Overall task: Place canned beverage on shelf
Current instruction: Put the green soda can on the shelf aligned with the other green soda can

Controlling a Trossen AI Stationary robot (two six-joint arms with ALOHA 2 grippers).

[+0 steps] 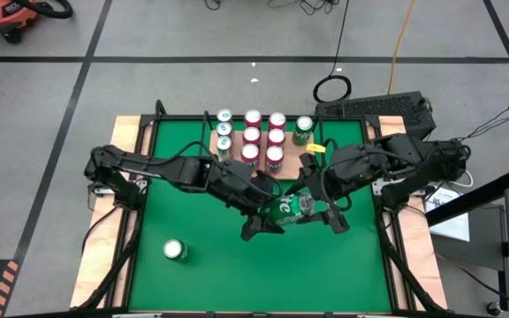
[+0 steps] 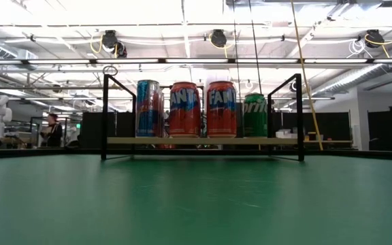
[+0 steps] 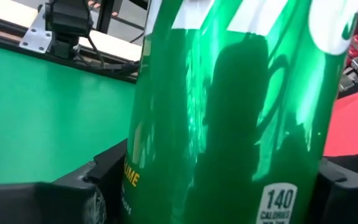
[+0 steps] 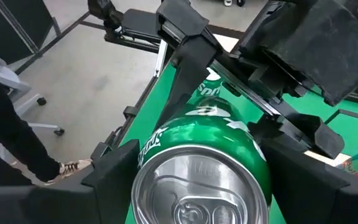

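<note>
A green Sprite can (image 1: pixel 290 210) hangs over the middle of the green mat (image 1: pixel 193 221), tilted with its top end higher, between my two grippers. My left gripper (image 1: pixel 266 216) comes from the left and my right gripper (image 1: pixel 322 210) from the right; both are shut on the can. The can's silver top (image 4: pixel 197 193) faces the right wrist camera. The shelf (image 1: pixel 237 140) stands at the mat's far edge with several cans (image 2: pixel 203 109) upright on its board. The low view shows no gripper. My left gripper pinches the can's side wall (image 3: pixel 143 177) between its two fingers (image 3: pixel 86 190), which lie across the can. The can is clear of the mat. My right gripper pinches the can's side wall near its top end (image 4: pixel 157 146), one finger (image 4: pixel 114 171) on each side. It comes from the table's right, slanting down, and the can lies along the fingers, clear of the mat.
A loose can (image 1: pixel 175 251) stands on the mat near the front left. A black keyboard (image 1: pixel 374 108) lies beyond the table's far right corner. A person's leg (image 4: pixel 17 155) shows past the table's edge.
</note>
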